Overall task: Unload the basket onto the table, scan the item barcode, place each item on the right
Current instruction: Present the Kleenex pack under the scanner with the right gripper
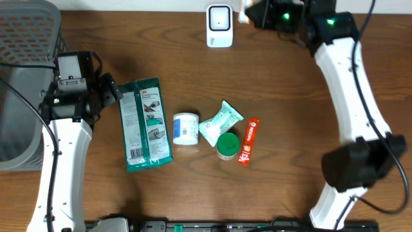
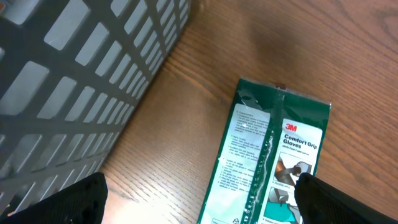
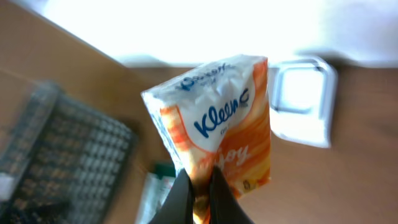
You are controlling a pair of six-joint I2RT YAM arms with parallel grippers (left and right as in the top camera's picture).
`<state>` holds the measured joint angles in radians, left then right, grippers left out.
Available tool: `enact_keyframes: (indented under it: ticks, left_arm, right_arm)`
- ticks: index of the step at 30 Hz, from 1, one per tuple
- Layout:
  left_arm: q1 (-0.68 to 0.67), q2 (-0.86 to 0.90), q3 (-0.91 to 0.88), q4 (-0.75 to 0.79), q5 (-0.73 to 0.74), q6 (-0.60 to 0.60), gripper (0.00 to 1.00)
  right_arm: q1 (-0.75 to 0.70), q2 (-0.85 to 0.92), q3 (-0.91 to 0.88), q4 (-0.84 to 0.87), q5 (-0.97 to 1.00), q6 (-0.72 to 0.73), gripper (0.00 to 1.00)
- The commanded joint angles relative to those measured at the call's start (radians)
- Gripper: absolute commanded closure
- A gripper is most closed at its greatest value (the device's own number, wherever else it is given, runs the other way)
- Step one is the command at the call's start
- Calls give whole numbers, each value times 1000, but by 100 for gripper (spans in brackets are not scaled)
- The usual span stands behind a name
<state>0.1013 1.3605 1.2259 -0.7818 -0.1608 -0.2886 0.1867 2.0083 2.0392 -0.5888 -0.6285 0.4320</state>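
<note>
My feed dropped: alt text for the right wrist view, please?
The right gripper is shut on the bottom edge of an orange-and-white Kleenex pack, with the white scanner just behind it. A grey basket shows at lower left, the brown table at right.

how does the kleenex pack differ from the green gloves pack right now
The Kleenex pack is white and orange; the gloves pack is green. The Kleenex pack is pinched in the shut right gripper and held off the table near the scanner; the gloves pack lies flat on the table, ungripped, under the open left gripper. Both are soft printed packets.
</note>
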Motion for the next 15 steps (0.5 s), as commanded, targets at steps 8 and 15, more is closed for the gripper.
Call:
enact_keyframes:
  ticks: [8,15]
  left_arm:
    - [4,-2,22,-1,-12,-2,4]
    - [4,-3,22,-1,-11,-2,4]
  right_arm:
    - [-30,310,16,465,-278,503,99]
    - [-34,413,16,549,-171,559,99]
